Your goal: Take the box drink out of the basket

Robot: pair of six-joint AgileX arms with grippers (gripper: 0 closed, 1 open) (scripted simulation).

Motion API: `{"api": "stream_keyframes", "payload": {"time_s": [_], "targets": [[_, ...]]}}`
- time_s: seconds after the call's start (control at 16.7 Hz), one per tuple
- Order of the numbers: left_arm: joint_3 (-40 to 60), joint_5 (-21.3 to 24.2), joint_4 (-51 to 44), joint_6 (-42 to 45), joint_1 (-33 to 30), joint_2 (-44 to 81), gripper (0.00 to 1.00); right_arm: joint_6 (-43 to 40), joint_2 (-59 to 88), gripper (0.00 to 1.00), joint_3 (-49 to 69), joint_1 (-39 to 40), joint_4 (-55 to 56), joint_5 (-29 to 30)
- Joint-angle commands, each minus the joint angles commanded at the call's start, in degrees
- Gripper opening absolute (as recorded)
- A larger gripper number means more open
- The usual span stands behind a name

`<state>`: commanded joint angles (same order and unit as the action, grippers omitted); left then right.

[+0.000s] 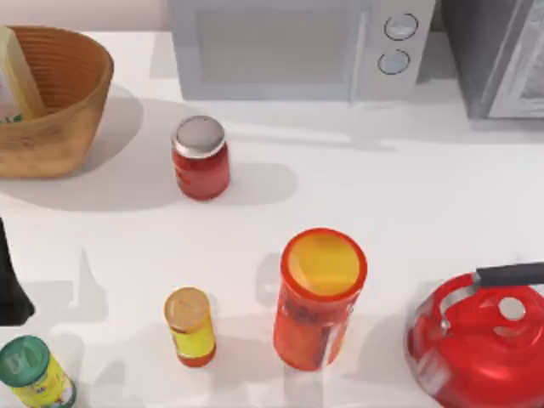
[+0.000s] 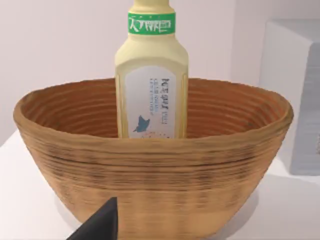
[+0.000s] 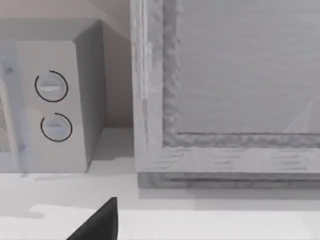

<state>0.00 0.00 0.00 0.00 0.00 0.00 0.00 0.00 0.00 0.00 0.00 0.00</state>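
Sitting upright inside basket (image 2: 150,170), box drink (image 2: 151,85) is smooth pale-yellow plastic, squared shoulders, green band near neck, white label. Basket round, ribbed tan wicker, at far-left back of white worktop (image 1: 382,187). Left tool (image 2: 100,225) just a dark finger tip low in front of basket wall, apart from drink; can't tell if spread or pressed together. Right tool (image 3: 100,222) faces microwave (image 3: 55,105), same story
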Motion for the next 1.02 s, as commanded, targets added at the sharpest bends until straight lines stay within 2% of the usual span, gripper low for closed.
{"api": "stream_keyframes", "payload": {"time_s": [0.24, 0.42, 0.66, 1.02], "targets": [[0.3, 0.1, 1.1, 0.2, 0.0, 1.7, 1.0, 0.0, 0.0, 1.0, 0.0, 0.0, 0.0, 0.0], [2.2, 0.5, 6.0, 0.6, 0.0, 8.5, 1.0, 0.0, 0.0, 1.0, 0.0, 0.0, 0.0, 0.0], [7.3, 1.2, 17.5, 0.8, 0.6, 23.4, 1.0, 0.0, 0.0, 1.0, 0.0, 0.0, 0.0, 0.0], [18.3, 3.3, 39.9, 0.9, 2.4, 53.6, 1.0, 0.0, 0.0, 1.0, 0.0, 0.0, 0.0, 0.0]]}}
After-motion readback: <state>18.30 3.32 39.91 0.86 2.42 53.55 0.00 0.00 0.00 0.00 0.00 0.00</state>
